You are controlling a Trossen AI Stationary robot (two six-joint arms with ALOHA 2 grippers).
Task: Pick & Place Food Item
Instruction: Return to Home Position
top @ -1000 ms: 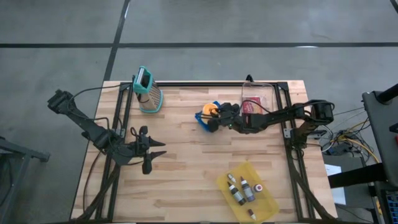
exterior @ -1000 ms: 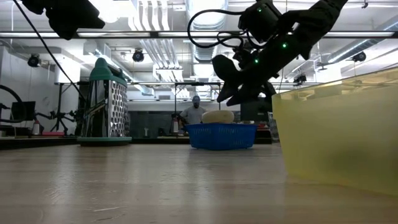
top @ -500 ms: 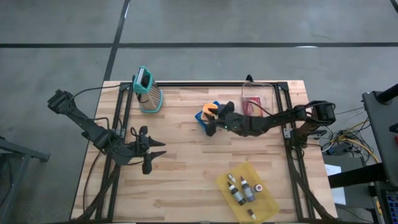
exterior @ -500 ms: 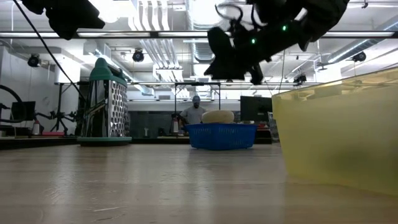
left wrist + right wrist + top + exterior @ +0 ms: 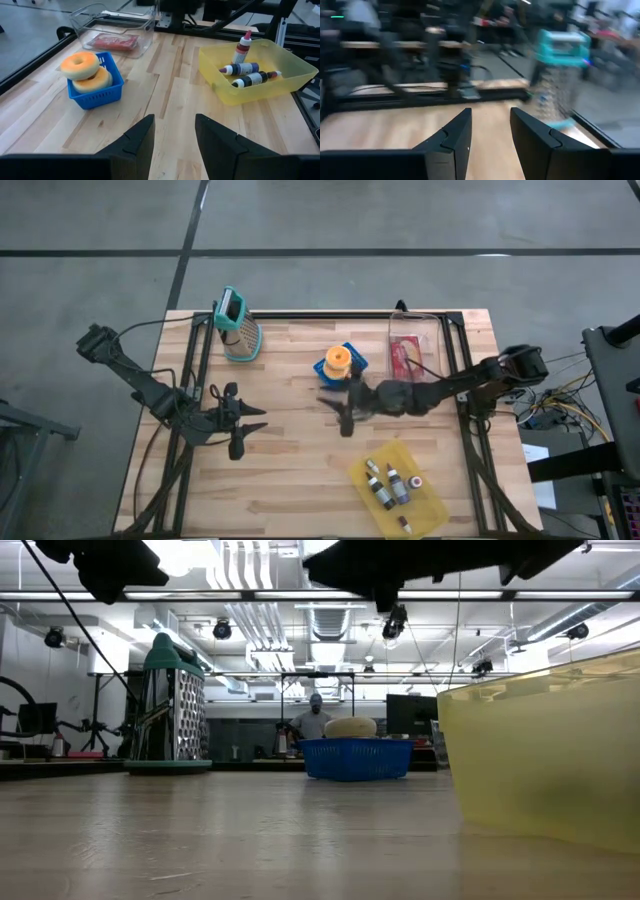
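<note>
Stacking part looks done to me, so what's left is just parking the arm cleanly. The right gripper (image 5: pixel 343 406) hangs over the table (image 5: pixel 290 480) near the blue bin (image 5: pixel 95 98) but clear of it, fingers apart with nothing between them. The left gripper (image 5: pixel 174 140) waits over its own side, fingers apart and empty too. The orange donuts (image 5: pixel 80 65) sit stacked in the bin, top one a bit off-centre. If it were me I'd lift first, then swing back toward the right-hand base, staying high over the clear box (image 5: pixel 112 27) and the yellow tray (image 5: pixel 240 95) of bottles (image 5: pixel 247 75), with no low sweep past that stack. The donuts look matte and squishy, foam-like rings, so a nudge could tip them. Bin is a latticed plastic basket, tray is see-through plastic, table is pale wood planks, grater (image 5: pixel 172 705) is shiny metal with teal trim.
</note>
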